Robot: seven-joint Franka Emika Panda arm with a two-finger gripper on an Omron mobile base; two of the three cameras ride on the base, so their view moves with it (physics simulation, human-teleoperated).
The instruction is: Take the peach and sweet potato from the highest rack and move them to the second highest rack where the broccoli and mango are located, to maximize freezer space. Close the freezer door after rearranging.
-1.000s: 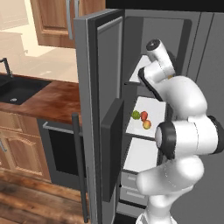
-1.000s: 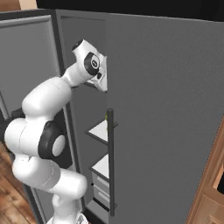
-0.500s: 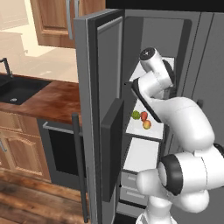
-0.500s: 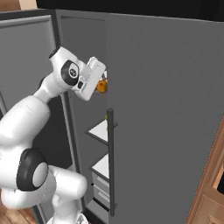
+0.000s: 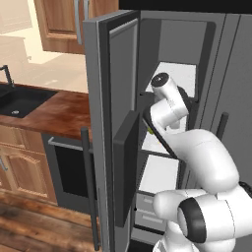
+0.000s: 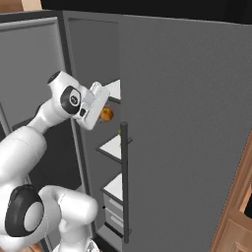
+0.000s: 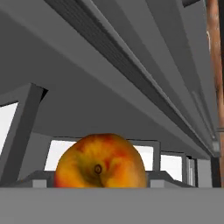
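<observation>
The freezer [image 5: 172, 29] stands with its left door [image 5: 106, 123] swung wide, white racks [image 6: 114, 147] showing inside. Since half a second ago the arm has folded lower and drawn back from the shelves. The gripper [image 6: 101, 112] carries the peach [image 7: 100, 162], its jaws pinching the fruit, which the right base view shows orange at the hand's tip [image 6: 106, 114].

Base views flank freezer [image 5: 162, 59]; hand view close on peach [image 7: 101, 161].
</observation>
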